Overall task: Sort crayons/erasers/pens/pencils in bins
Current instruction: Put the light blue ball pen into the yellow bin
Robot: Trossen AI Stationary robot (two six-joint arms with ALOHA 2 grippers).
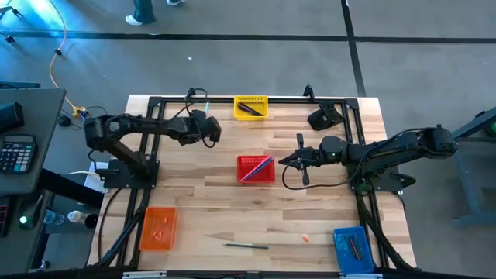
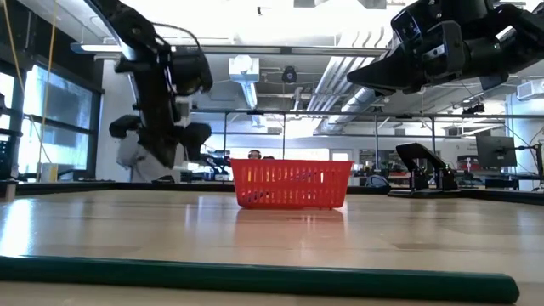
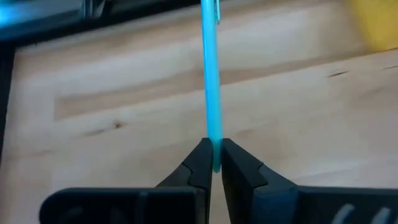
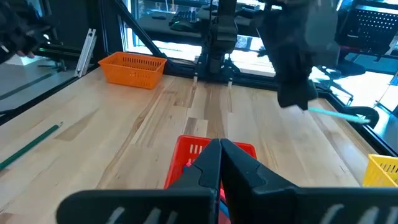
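- The left gripper [image 3: 212, 163] clamped one end of a long, very thin teal pencil [image 3: 211, 74].
- The right gripper [image 4: 219, 163] hung shut and empty over the red bin [image 1: 255, 168].

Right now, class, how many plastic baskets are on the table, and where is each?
4: the yellow basket at the far edge, the red basket in the middle, the orange basket near-left, the blue basket near-right. None seems hidden.

Teal pencil [image 3: 211, 93] between dark fingers [image 3: 239, 171]. Red bin [image 1: 255, 168], yellow bin [image 1: 250, 108], orange bin [image 1: 158, 228], blue bin [image 1: 351, 248]; light wooden table [image 1: 325, 209]; green pencil [image 1: 246, 246].
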